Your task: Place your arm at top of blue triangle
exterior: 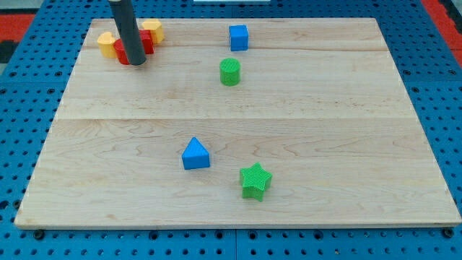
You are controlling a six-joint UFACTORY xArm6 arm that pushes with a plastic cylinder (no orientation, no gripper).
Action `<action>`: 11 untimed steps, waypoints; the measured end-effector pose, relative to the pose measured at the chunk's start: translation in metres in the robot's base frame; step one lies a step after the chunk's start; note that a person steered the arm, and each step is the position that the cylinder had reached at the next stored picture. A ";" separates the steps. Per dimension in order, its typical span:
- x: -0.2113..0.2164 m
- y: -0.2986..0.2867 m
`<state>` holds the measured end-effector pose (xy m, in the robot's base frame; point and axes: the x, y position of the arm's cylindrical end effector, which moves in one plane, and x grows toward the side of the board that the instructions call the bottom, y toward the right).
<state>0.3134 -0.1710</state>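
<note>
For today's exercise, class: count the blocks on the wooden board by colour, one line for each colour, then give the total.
Blue: 2, the blue triangle and the blue cube
Green: 2, the green star and the green cylinder
Yellow: 2, and
Red: 2, behind my tip
Total: 8

Bench (325, 108): pale wood, visible grain, smooth satin. Under it, blue perforated sheet (29, 115). Tool (136, 63): dark matt rod. Green star (255, 180), well away from tool: ridged matt plastic.
</note>
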 end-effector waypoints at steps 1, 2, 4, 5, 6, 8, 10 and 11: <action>0.039 0.020; 0.062 0.074; 0.069 0.076; 0.108 0.062; 0.131 0.051; 0.138 0.036; 0.205 0.036; 0.203 0.041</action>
